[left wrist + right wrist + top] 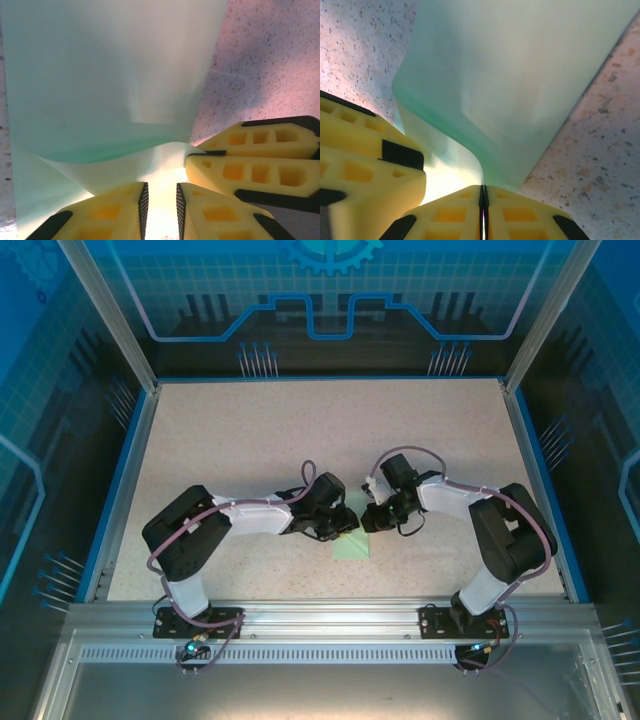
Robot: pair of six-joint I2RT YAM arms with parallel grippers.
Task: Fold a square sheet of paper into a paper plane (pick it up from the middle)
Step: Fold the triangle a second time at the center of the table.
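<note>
**One Side Closed Tight, the Other a Crack Apart**

At the middle of the speckled counter (250,440), toward its near edge: the square sheet of paper (353,546), pale mint green and unmarked. Bent over on itself in a loose, uncreased curl, with a darker layer above and a paler one beneath, as seen from both wrists. In the overhead view, a green patch showing on the counter's near side, a smaller one between and beyond the two wrists, the rest hidden under them.

Over the counter's middle, to the right: the right tool (483,192), closed all the way. Yellow fingers (530,217) meeting in a hairline seam, the edge of the paler layer caught in it. From the opposite wrist, those closed tips biting the paper's curled rim.

Over the counter's middle, to the left: the left tool (161,192), narrowly parted. Ribbed black pads (143,207) facing each other across a slim gap. Bright paper in that gap and beneath both fingers. Pressing the paper or merely straddling it: impossible to tell. Tips of both tools close together above the curl.
</note>
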